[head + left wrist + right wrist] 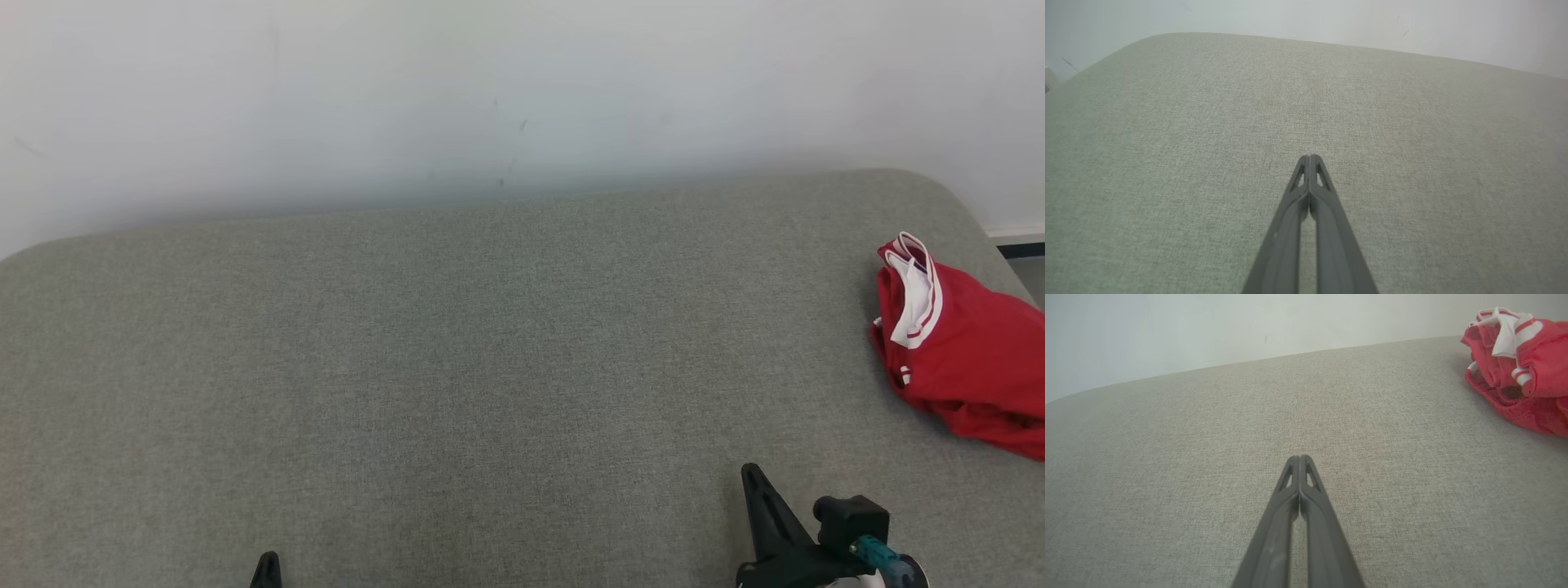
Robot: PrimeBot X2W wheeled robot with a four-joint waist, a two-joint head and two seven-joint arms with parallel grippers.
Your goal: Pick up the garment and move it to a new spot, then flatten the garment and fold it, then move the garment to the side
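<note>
Lying in a crumpled heap at the right edge of the head view, the red garment (967, 359) is seen on the grey upholstered surface (490, 343), near its rounded far-right corner and partly cut off by the frame. The white-striped trim is turned toward the upper left of the heap, and the heap's long axis runs from there down toward the lower right of the frame. A pale wall (490, 98) is seen behind the surface.

The right pincer (751, 474) is shown at the lower right of the head view, pointing up the frame. The garment lies up and to the right of it, well apart, with bare fabric between. The same relation is borne out in the right wrist view: the right pincer (1299, 458) is shown with its two dark fingers pressed together at the tips and nothing between them, and the garment (1519, 371) is found in the upper right corner, off the line of the fingers.

The left pincer (266, 563) is barely seen at the bottom edge, left of centre, far from the garment. In the left wrist view the left pincer (1309, 159) is likewise closed tip to tip on nothing, above bare surface.

The pick-up is judged not yet begun. The right arm is judged the nearer, so a reach up and rightward is likely called for, with the fingers parted first. The trimmed edge is judged the closest hold.
</note>
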